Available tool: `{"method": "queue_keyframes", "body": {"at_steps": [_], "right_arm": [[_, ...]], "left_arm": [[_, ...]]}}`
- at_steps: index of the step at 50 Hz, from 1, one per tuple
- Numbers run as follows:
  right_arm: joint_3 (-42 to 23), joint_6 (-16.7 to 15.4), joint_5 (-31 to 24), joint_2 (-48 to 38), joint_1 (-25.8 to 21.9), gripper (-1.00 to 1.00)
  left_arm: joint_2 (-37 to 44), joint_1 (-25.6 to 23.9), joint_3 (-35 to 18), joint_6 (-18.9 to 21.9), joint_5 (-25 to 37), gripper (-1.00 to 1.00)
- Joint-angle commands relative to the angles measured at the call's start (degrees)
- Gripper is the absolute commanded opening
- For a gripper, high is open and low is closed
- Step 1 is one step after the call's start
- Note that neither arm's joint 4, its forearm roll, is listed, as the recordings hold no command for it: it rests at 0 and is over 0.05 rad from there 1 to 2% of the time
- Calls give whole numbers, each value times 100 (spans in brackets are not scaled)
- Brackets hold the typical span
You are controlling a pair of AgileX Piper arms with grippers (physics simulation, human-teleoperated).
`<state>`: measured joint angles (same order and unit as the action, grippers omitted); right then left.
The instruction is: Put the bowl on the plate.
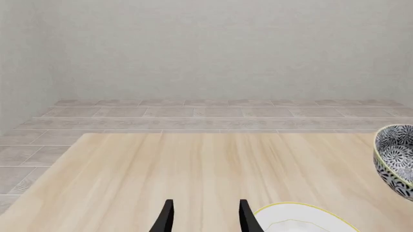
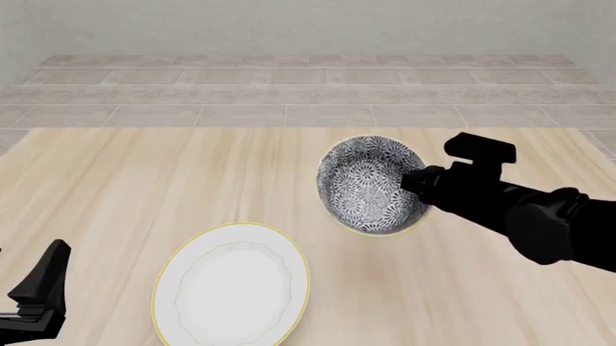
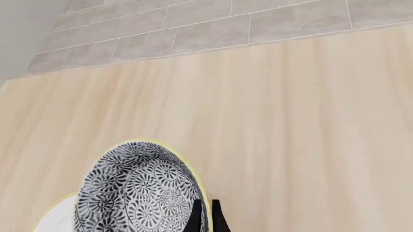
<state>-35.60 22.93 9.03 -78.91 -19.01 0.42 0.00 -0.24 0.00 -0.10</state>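
The bowl (image 2: 371, 184), patterned dark blue-grey and white with a yellow rim, hangs tilted above the table, its opening turned toward the camera. My right gripper (image 2: 416, 182) is shut on its right rim; in the right wrist view the fingers (image 3: 205, 216) pinch the wall of the bowl (image 3: 135, 188). The white plate (image 2: 231, 285) lies flat on the table, nearer and to the left of the bowl. My left gripper (image 2: 37, 292) is open and holds nothing, left of the plate at the table's near edge. In the left wrist view the gripper (image 1: 205, 217) has the plate (image 1: 303, 220) beside it and the bowl (image 1: 397, 157) at the frame edge.
The wooden table (image 2: 115, 187) extends to a far edge, with a grey tiled floor (image 2: 288, 94) and a plain wall beyond. The right arm (image 2: 520, 209) reaches in from the right above the table.
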Motion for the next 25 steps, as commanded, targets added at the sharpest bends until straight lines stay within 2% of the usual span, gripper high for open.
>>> {"method": "queue_keyframes", "body": {"at_steps": [1, 25], "right_arm": [[-240, 51, -62, -14, -175, -100], [-851, -102, -326, -165, -519, -100]], "left_arm": [[0, 0, 0, 0, 0, 100], [0, 0, 0, 0, 0, 100]]}}
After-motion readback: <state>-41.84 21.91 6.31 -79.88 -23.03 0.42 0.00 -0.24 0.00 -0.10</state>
